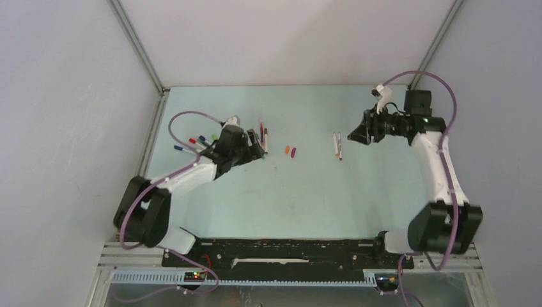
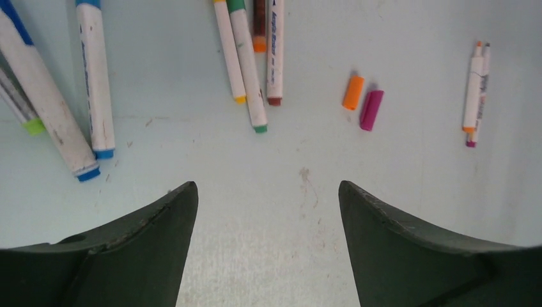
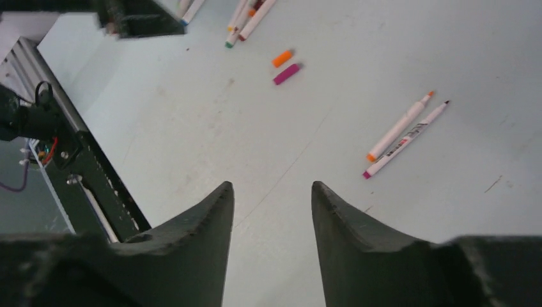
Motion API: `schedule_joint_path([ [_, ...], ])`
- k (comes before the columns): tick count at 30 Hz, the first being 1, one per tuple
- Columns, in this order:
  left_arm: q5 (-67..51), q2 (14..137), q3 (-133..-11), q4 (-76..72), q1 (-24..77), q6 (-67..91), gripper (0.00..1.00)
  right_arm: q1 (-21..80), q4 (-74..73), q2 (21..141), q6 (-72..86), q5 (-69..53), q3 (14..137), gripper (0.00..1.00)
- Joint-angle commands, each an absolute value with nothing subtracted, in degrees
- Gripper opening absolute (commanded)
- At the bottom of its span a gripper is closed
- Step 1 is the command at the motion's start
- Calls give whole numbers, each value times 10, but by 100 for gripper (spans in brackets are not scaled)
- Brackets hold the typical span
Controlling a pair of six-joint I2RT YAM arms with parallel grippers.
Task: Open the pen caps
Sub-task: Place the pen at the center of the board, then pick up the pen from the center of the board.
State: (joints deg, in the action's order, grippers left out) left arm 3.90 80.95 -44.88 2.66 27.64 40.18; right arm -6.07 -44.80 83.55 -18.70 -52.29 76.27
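- Left gripper (image 1: 259,148) sits low over the table (image 1: 319,192), left of centre. Jaws are spread wide with nothing between them; in the left wrist view only bare tabletop shows in the gap (image 2: 267,192).
- Right gripper (image 1: 353,136) is at the far right, pointing toward the middle and raised above the surface. Jaws are parted moderately and hold nothing (image 3: 271,188).
- Two loose caps lie side by side near mid-table, between the two grippers: orange cap (image 1: 287,150) and magenta cap (image 1: 293,152). They are close and roughly parallel; whether they touch cannot be told. Neither gripper touches them.
- Left wrist view: the orange cap (image 2: 353,92) and magenta cap (image 2: 371,110) lie ahead and to the right of the fingers.
- Two uncapped pens lie together right of the caps and just left of the right gripper: orange-tipped pen (image 3: 400,126) and purple-tipped pen (image 3: 405,139), tips bare.
- Pen cluster (image 2: 252,64) lies just ahead of the left gripper, with yellow, green and brown-red ends toward the camera.
- Blue-ended pens (image 2: 96,89) lie further left, angled.
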Motion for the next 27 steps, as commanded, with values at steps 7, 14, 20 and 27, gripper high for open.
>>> schedule_joint_path([
  [7, 112, 991, -713, 252, 271, 331, 72, -77, -345, 671, -217, -574, 589, 62],
  [14, 58, 1037, -786, 247, 264, 270, 66, -81, -342, 681, -211, -582, 589, 62],
  [20, 24, 1089, -875, 264, 264, 220, 57, -78, -340, 681, -208, -586, 588, 61],
  [27, 9, 1178, -991, 336, 262, 210, 42, -78, -338, 675, -208, -586, 589, 62],
])
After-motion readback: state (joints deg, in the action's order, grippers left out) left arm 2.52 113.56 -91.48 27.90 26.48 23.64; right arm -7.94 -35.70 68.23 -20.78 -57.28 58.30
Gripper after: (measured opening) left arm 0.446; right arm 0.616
